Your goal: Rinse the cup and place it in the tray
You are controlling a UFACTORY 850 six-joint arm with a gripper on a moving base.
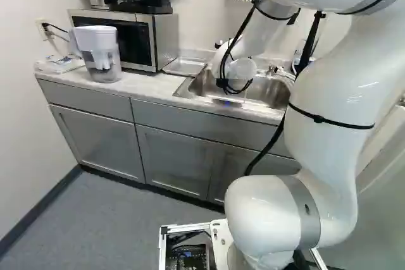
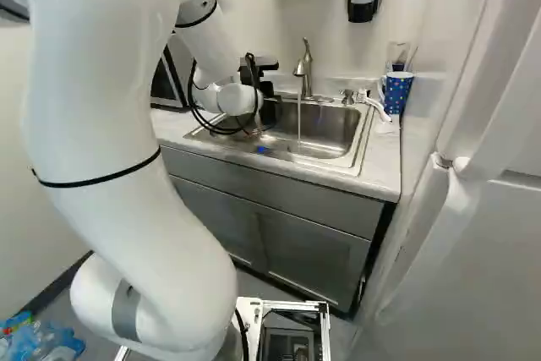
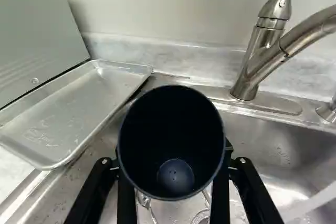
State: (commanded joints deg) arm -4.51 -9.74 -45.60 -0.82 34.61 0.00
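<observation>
"Looking left, I see the tray [image 3: 65, 116] on the counter [image 1: 149, 86]."

"Next, the claw [image 2: 267, 90] has the dark cup [image 3: 170, 121] pinched over the sink's [image 2: 368, 137] left side, fingers spread cup-wide. Right of that, the faucet [image 2: 305, 69] is running."

The arm [image 1: 326, 86] is finished in glossy white, with smooth, rounded tubular sections. A grey band [image 1: 304, 210] is fitted at the lower joint and is marked by a small dark spot. Narrow black straps [image 1: 319, 119] are fastened around the white casing. Loose black cables [image 1: 242, 28] are looped outside the wrist section. The claw [image 2: 269, 106] is built in black; on its dark links [image 3: 93, 190], small bright round screws [image 3: 104, 161] are exposed. The base frame [image 2: 296, 303] is formed of pale straight bars, within which a circuit board [image 1: 190, 257] and dark wiring are housed.
</observation>
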